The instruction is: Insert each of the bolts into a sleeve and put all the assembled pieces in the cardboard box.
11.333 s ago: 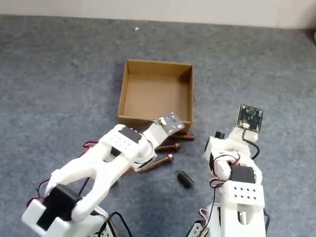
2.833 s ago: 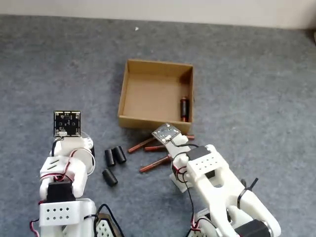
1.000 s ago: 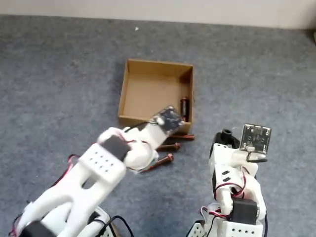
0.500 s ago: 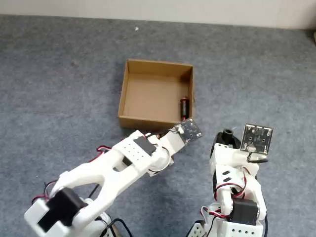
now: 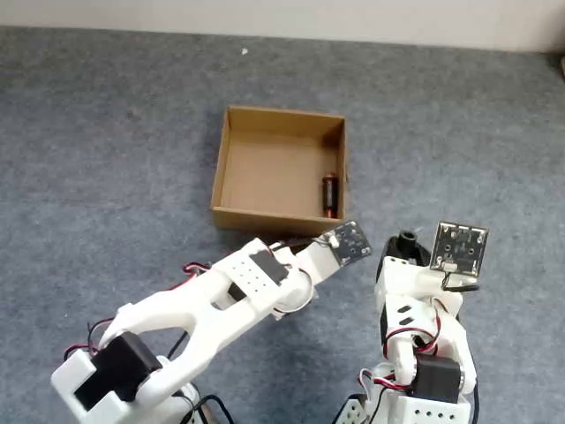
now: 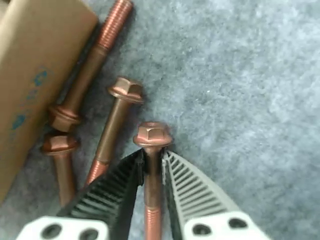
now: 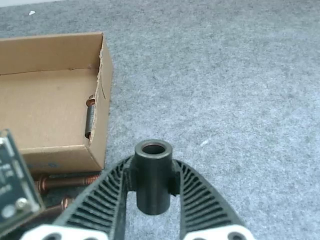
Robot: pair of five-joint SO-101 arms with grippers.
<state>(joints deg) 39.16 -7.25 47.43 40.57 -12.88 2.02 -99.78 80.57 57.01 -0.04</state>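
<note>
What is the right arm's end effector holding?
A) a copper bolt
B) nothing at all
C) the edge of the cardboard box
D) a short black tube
D: in the right wrist view the right end effector is clamped on a black sleeve, its open bore showing, while the copper bolt sits in the left end effector.

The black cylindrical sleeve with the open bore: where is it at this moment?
The black cylindrical sleeve is clamped upright in the right gripper; in the high view it sits just right of the brown cardboard box's near right corner.
</note>
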